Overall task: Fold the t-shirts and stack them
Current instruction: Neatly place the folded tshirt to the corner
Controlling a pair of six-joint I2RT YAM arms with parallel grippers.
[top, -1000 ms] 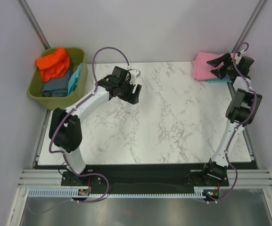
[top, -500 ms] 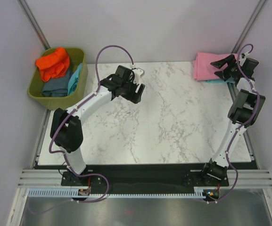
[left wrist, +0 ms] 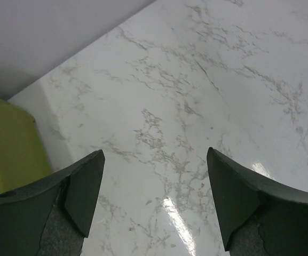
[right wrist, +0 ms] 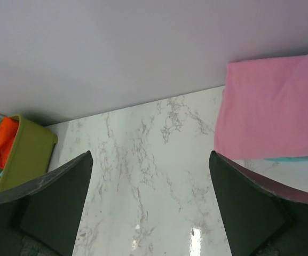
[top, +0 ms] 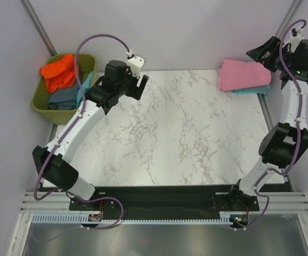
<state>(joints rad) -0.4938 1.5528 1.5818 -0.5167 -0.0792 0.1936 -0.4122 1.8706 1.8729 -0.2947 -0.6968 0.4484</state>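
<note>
Left end effector: spread wide, nothing between the fingers, raised over the desk near its far-left corner, close to the tub. Left end effector from its own wrist camera: two dark fingers well apart, bare white marble underneath, a yellow-green wall of the tub at the left side.

Right end effector: likewise wide open and empty, lifted high by the far-right corner, clear of the cloth. Right end effector from its wrist camera: fingers far apart, marble below, pink tee off to the right, not touched.

Pink tee: folded into a neat rectangle at the desk's far-right corner, lying on a teal tee. Only a thin teal strip showing along the near side, seen too from the right wrist.

Tub: olive-green, standing on the desk at the far-left corner. Inside: an orange tee bunched on top at the far end, a slate tee under it, a pale blue tee against the wall nearest the desk's middle. All three unfolded or loosely heaped.
</note>
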